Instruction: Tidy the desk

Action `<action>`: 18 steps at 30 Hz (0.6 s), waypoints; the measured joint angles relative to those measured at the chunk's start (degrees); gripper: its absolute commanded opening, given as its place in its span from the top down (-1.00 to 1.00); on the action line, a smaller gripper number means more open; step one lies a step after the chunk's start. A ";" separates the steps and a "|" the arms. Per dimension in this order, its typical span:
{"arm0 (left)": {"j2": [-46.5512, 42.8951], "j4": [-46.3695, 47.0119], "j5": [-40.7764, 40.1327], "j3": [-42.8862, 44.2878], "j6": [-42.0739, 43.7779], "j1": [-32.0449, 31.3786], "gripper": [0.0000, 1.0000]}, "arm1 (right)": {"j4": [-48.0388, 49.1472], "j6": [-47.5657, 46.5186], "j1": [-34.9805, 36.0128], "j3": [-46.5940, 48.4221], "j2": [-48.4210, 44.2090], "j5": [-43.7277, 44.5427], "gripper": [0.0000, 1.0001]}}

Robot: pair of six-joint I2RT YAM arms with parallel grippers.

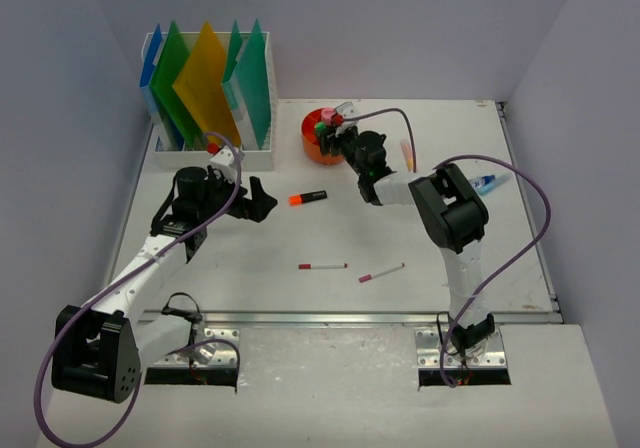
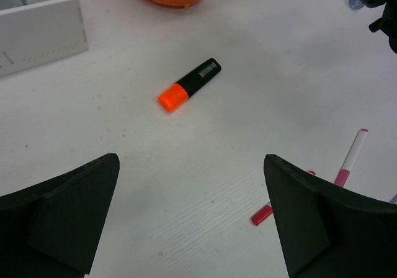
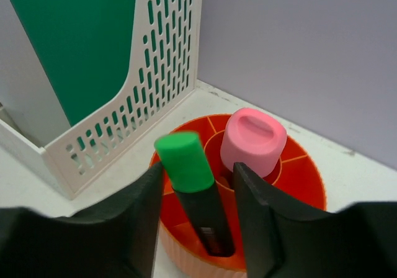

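Seen from the top external camera, the desk [image 1: 400, 238] lay as a white tabletop between lavender walls, with a file rack [image 1: 215, 153] and an orange pen holder [image 1: 315, 146] at its far edge. The right gripper [image 1: 335, 128] hung over that holder. The left gripper [image 1: 255, 200] hung beside an orange highlighter [image 1: 308, 198], and two red pens [image 1: 322, 266] lay loose nearer the bases. The left wrist camera showed the left gripper [image 2: 191, 160] spread to full width above the bare desk [image 2: 248, 92], with the orange highlighter [image 2: 189, 84] ahead of it and not between the fingers. A descent from here would probably land short and skid it. The right wrist camera showed the right gripper [image 3: 198, 169] partly parted astride a green-capped highlighter [image 3: 184, 160] standing in the pen holder [image 3: 304, 185] next to a pink cap [image 3: 253, 138]. A gap showed on both sides. A tilted withdrawal could drag the highlighter out or tip the holder.
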 measured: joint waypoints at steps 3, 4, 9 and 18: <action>0.00 0.00 0.00 0.00 0.24 0.17 -1.00 | 0.70 -0.46 0.00 -0.02 -0.07 -1.35 -0.53; 0.00 -0.02 0.00 0.00 0.30 0.19 -1.00 | 0.51 -0.94 -0.02 -0.25 -0.40 -2.66 -0.55; -0.01 -0.08 0.10 0.00 0.55 0.28 -1.00 | -10.37 -5.78 -0.05 -0.67 -6.04 -14.04 -0.35; -0.52 -1.97 2.54 0.57 0.69 2.27 -1.00 | -69.68 -31.95 2.55 37.46 -4.10 -38.50 -0.32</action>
